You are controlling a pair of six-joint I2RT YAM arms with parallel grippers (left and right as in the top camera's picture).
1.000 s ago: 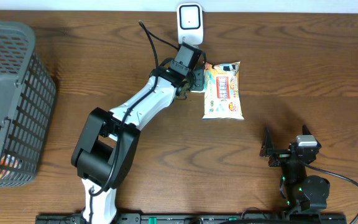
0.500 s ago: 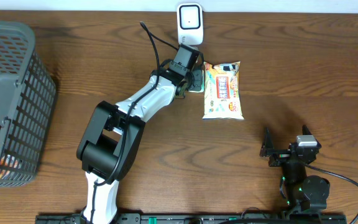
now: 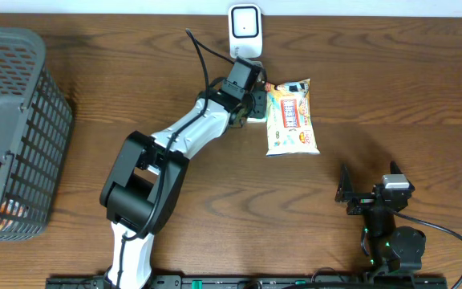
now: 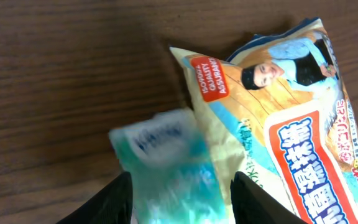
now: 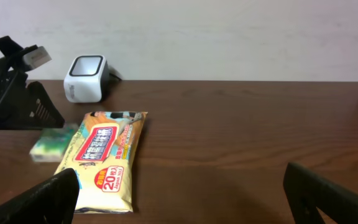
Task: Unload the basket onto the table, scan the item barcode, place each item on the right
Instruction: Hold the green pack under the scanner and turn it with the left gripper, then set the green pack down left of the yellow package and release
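Just in front of the barcode scanner (image 3: 245, 28), the left end effector (image 4: 179, 193) stands spread around a small green packet (image 5: 50, 144) on the tabletop (image 3: 391, 88). The wet-wipes pack (image 3: 291, 119) lies against the packet's right side, its long axis pointing roughly scanner-ward. The right end effector (image 3: 347, 193), spread wide, sits well apart.

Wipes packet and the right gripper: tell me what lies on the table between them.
Nothing: only bare brown table separates the wipes packet from the right gripper, as the overhead view shows.
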